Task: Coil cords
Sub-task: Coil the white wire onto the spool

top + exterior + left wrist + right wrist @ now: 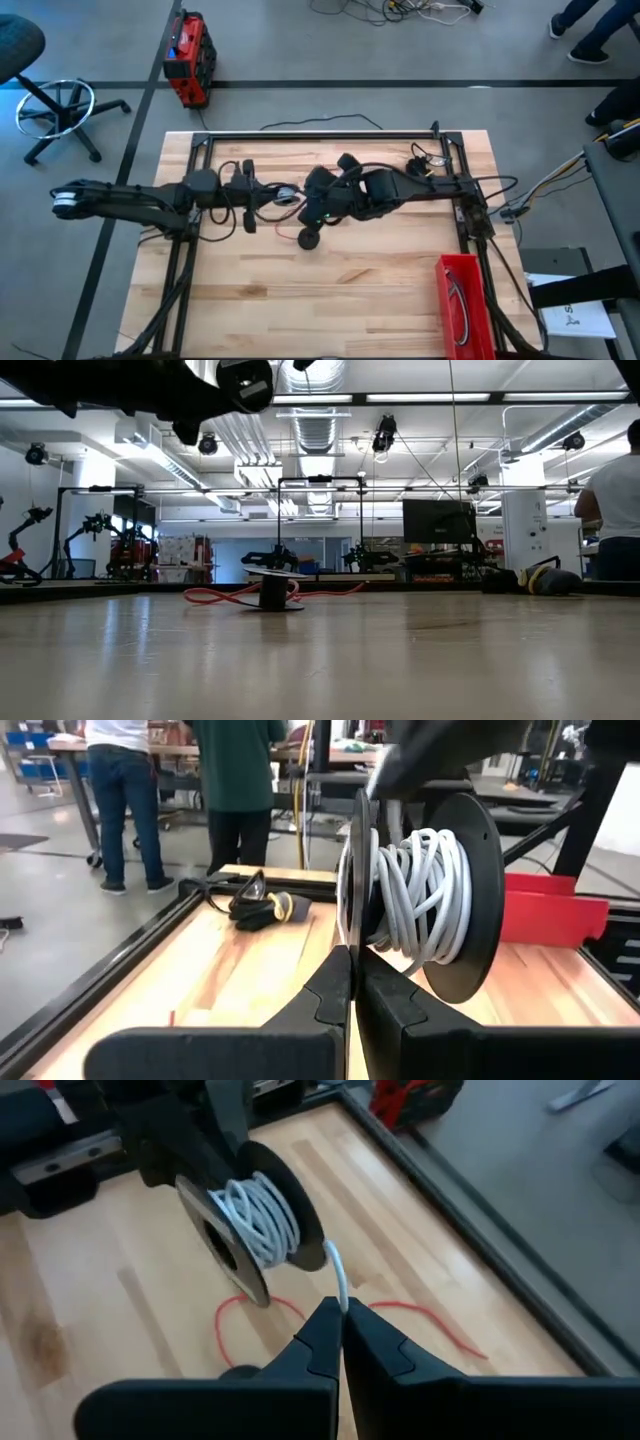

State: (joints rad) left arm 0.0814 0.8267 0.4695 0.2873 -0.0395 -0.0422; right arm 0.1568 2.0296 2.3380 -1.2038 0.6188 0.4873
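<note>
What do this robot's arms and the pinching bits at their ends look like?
Both arms are dark, nearly black, built from chunky jointed segments with thick black cables running along them. The left arm has a pale, whitish cap at its outer end; a small green light glows near the right arm. Each tool has two flat, matte black fingers with stepped inner edges that taper to a thin tip, as on the right tool.

The middle of the desk (pixel 330 290) is crowded: both arms meet there, the left claw (pixel 352 985) pinched on a black spool (pixel 425 890) rim, the right claw (pixel 340 1330) pinched on the white cord (pixel 262 1215). A red cord (pixel 420 1320) and a small black spool (pixel 272 592) lie on the wood beneath them. A red bin (pixel 462 300) blocks the near right corner. The near left expanse of wood offers open passage.
</note>
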